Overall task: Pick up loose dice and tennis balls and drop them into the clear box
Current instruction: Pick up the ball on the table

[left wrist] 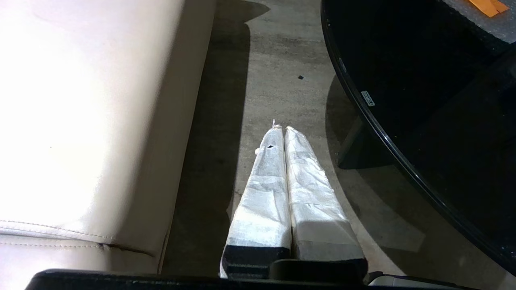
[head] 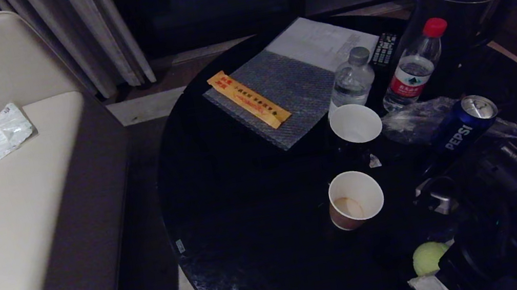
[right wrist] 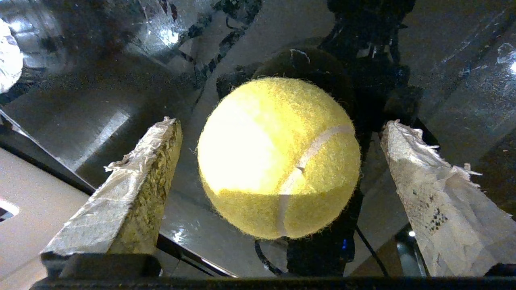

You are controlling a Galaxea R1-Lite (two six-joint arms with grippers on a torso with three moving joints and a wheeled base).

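A tennis ball [right wrist: 279, 158] sits on the glossy black round table [head: 251, 229], close to its near edge on the robot's right side. The right gripper [right wrist: 280, 133] straddles it with its jaws spread wide; one taped finger stands on each side of the ball, and a gap shows between each finger and the felt. The ball is not held. Farther in on the table stand two paper cups [head: 355, 199], a Pepsi can [head: 463, 125] and two water bottles [head: 414, 66]. The left gripper [left wrist: 281, 129] hangs over the floor between the beige sofa [left wrist: 80, 121] and the table edge, its wrapped fingers pressed together on nothing
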